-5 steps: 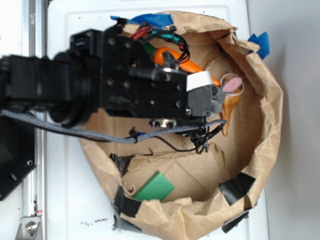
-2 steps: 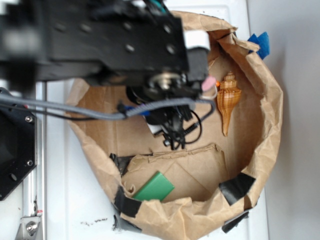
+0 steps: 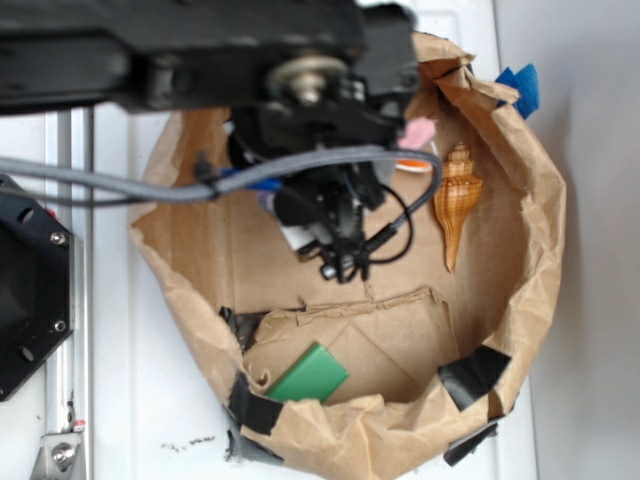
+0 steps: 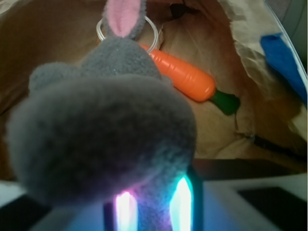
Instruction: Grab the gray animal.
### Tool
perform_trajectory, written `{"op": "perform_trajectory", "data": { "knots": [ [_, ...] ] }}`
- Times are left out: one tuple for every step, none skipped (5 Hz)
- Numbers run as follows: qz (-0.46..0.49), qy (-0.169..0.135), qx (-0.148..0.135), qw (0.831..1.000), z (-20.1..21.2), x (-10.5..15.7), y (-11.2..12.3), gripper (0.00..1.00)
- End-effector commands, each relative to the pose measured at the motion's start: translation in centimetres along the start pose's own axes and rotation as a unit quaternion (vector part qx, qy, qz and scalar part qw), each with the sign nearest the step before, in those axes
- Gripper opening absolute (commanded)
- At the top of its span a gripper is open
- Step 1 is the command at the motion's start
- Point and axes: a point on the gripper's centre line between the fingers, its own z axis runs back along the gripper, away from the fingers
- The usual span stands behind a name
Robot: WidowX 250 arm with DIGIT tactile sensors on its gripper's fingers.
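Pincer (image 4: 151, 204) clenched on gray animal (image 4: 101, 139) | raised higher since earlier | carrot (image 4: 185, 77) uncovered

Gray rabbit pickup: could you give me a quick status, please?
Gripper shut on rabbit. Rabbit lifted clear of carrot. Nothing in the way.

exterior: bright, arm (image 3: 200, 50) blurred | wrist: dim, gray animal (image 4: 101, 139) defocused
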Motion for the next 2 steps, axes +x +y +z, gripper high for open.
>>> {"op": "perform_trajectory", "data": {
  "knots": [
    [-0.002, -0.038, -0.009, 0.999, 2.78, 0.42, -0.54, 0.0],
    [0.0, -0.044, 0.005, 0.999, 2.2, 0.87, -0.63, 0.0]
  ]
}}
